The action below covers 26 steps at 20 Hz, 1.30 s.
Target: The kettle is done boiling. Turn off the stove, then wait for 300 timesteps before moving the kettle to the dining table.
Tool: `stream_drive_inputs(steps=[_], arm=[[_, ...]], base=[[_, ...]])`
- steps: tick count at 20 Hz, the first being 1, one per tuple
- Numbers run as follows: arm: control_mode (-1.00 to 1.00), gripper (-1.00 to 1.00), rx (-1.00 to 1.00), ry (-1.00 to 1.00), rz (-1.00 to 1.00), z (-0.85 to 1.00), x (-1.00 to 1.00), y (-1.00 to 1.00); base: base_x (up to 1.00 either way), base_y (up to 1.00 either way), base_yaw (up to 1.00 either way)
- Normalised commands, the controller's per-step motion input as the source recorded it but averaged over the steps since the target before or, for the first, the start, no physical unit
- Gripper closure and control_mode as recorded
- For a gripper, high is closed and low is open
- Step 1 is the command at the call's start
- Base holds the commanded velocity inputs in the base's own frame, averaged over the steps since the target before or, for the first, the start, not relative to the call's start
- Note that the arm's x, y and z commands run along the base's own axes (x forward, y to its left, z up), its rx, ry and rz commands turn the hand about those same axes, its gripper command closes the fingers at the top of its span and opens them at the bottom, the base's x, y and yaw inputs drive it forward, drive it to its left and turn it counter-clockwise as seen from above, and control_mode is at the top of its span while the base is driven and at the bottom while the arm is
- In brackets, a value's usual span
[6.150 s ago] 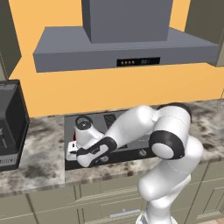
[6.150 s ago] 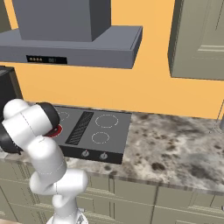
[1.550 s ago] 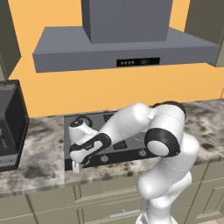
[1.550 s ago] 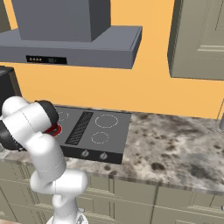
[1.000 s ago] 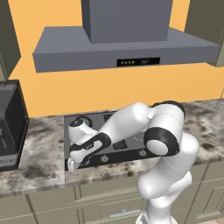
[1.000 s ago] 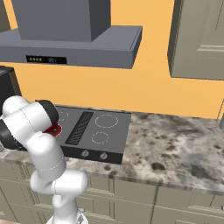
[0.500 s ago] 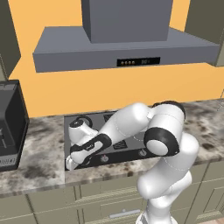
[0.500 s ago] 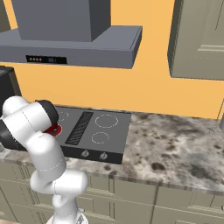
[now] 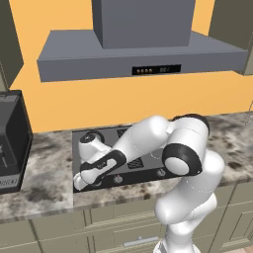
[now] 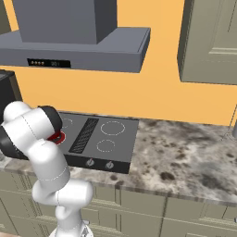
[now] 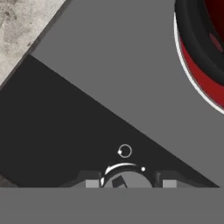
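The red kettle (image 10: 56, 137) sits on the left front burner of the stove (image 10: 111, 139), mostly hidden behind my arm; in the hand view its red base (image 11: 205, 74) fills the upper right corner. My gripper (image 9: 80, 184) hangs low at the stove's front left corner. Seen from the hand, the leftmost round knob (image 11: 127, 174) lies between my fingertips (image 11: 90, 182), with a small gap on each side. The gripper (image 11: 127, 183) is open astride that knob and holds nothing.
A black appliance (image 9: 10, 143) stands on the speckled wall counter (image 10: 185, 152) left of the stove. The grey range hood (image 9: 138, 54) hangs overhead. Three more knobs (image 10: 109, 165) line the stove's front. Cabinet doors (image 10: 139, 208) run below the counter.
Since six seconds ago the hand has sunk a little down and left to the stove's front left knob. Over the last second it has barely moved; the kettle stays put.
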Motion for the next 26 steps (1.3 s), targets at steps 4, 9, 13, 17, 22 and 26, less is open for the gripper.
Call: stream_drive_inputs(steps=[4, 9, 13, 17, 22, 26], arm=[[-1.00, 1.00, 0.00, 0.00, -0.22, -0.10, -0.08, -0.10], [-1.00, 1.00, 0.00, 0.00, -0.28, -0.12, -0.19, -0.08], [-1.00, 1.00, 0.00, 0.00, -0.32, -0.13, -0.26, -0.02], [-1.00, 1.00, 0.00, 0.00, -0.33, -0.12, -0.23, -0.02], [-1.00, 1.00, 0.00, 0.00, -0.35, -0.11, -0.21, -0.02], [-1.00, 1.00, 0.00, 0.01, -0.35, -0.12, -0.19, -0.01]], base=[[0.00, 0.00, 0.00], [0.00, 0.00, 0.00], [0.00, 0.00, 0.00], [0.00, 0.00, 0.00], [0.00, 0.00, 0.00], [0.00, 0.00, 0.00]])
